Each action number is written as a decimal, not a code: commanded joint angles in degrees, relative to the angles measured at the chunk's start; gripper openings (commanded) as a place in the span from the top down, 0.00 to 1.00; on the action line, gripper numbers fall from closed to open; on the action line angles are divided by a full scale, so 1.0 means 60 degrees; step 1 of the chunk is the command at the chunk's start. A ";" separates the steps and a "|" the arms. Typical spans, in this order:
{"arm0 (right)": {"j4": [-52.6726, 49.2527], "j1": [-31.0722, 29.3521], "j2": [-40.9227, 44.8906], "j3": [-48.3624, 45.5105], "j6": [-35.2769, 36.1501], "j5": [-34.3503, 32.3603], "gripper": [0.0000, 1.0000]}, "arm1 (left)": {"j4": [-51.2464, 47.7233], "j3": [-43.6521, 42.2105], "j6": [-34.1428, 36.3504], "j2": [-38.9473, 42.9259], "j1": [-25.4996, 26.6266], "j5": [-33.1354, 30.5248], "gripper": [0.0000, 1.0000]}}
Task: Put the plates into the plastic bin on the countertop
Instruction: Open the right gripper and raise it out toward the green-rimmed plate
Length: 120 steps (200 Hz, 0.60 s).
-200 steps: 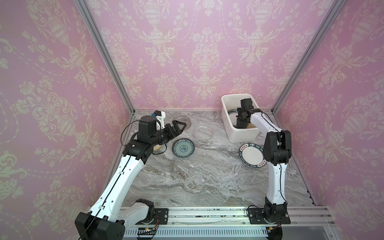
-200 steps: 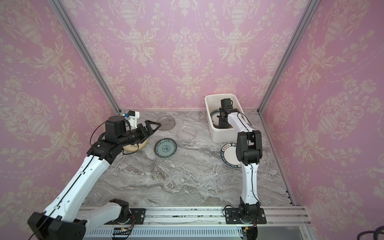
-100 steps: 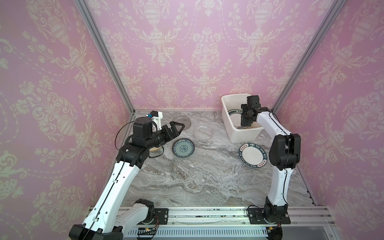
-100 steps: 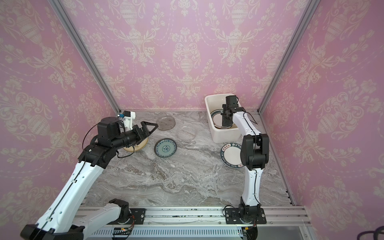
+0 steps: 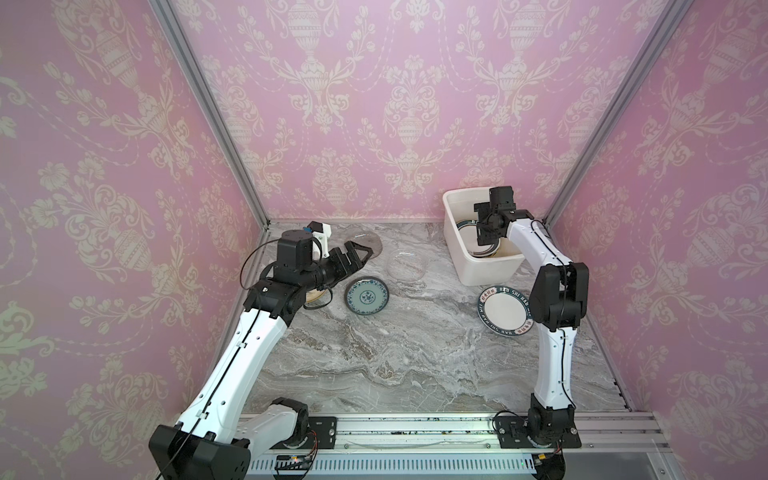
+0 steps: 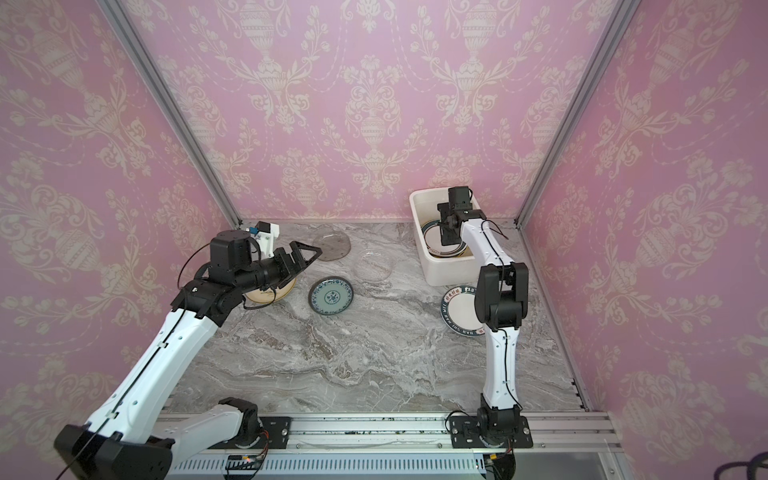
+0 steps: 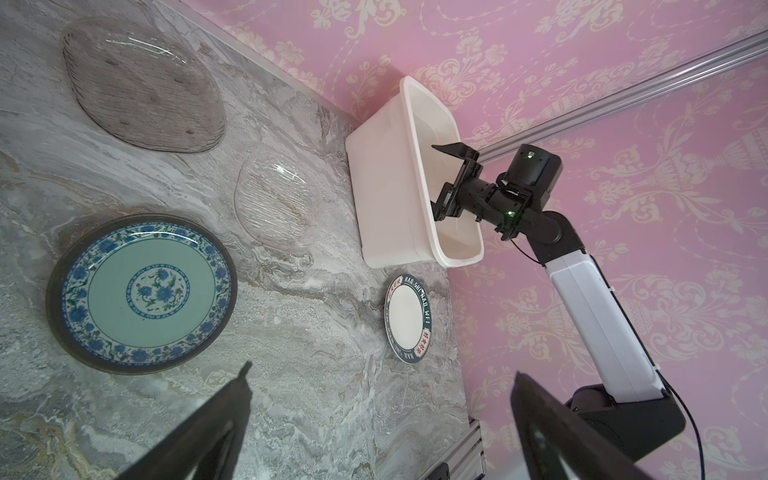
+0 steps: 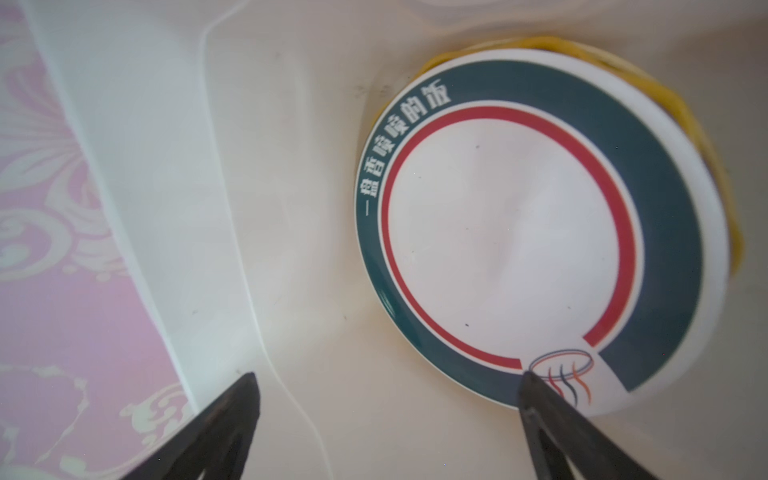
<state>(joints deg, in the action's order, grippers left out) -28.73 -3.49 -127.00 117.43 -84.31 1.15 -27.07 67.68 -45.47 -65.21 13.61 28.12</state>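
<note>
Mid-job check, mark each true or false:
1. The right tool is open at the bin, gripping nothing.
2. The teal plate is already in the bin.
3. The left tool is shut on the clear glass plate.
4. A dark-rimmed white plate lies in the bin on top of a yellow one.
1. True. The right tool is open at the plastic bin, gripping nothing.
2. False. The teal plate lies on the countertop.
3. False. The left tool is open and empty; the clear glass plate lies on the countertop.
4. True. The dark-rimmed white plate lies on a yellow plate in the bin.
</note>
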 commanded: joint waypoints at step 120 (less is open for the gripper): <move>-0.1820 0.2044 0.9333 -0.7652 0.6960 0.2758 0.09 | 0.2148 -0.0165 -0.1499 -0.1212 0.3094 -0.0545 0.01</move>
<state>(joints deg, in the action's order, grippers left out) -32.08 4.51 -75.07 80.05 -48.16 14.96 -20.49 67.70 -49.63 -69.52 28.84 27.55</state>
